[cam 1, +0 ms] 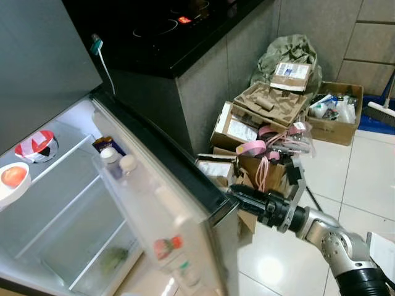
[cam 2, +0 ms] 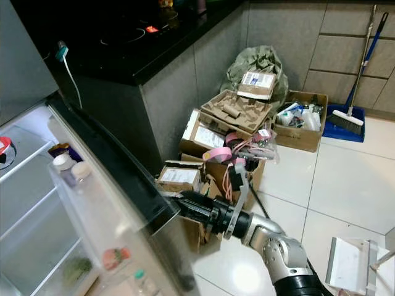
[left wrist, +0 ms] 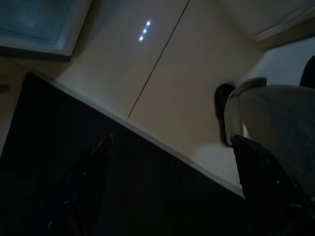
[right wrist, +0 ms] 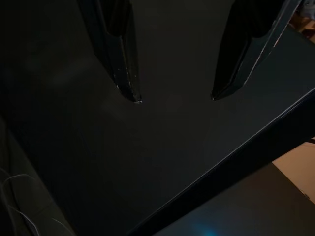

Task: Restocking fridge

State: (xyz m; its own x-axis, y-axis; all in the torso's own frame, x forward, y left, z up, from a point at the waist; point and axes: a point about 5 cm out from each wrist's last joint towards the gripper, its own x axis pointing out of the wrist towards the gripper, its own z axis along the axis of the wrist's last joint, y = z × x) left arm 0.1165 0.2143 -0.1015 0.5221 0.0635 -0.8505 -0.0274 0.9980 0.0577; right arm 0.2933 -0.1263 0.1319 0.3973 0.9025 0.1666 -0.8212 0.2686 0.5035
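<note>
The fridge stands open, its door [cam 1: 162, 206] swung out toward me. Inside, a red-and-white lidded tub [cam 1: 36, 145] and a white bowl holding an orange fruit [cam 1: 12, 179] sit on the upper shelf. Small white-capped bottles [cam 1: 117, 159] stand in the door's top rack. My right gripper [cam 2: 179, 203] reaches from the right to the door's dark outer face near its free edge. In the right wrist view its two fingers [right wrist: 123, 73] are spread apart against that dark panel, so it is open and holds nothing. My left gripper [left wrist: 172, 140] hangs open over the pale floor tiles.
A black counter with a hob [cam 1: 166, 31] runs behind the door. Cardboard boxes and packing [cam 1: 262, 120] are piled on the floor to the right, with a broom and blue dustpan [cam 2: 349, 117] beyond. A grey leg with a dark foot [left wrist: 275, 118] is beside the left gripper.
</note>
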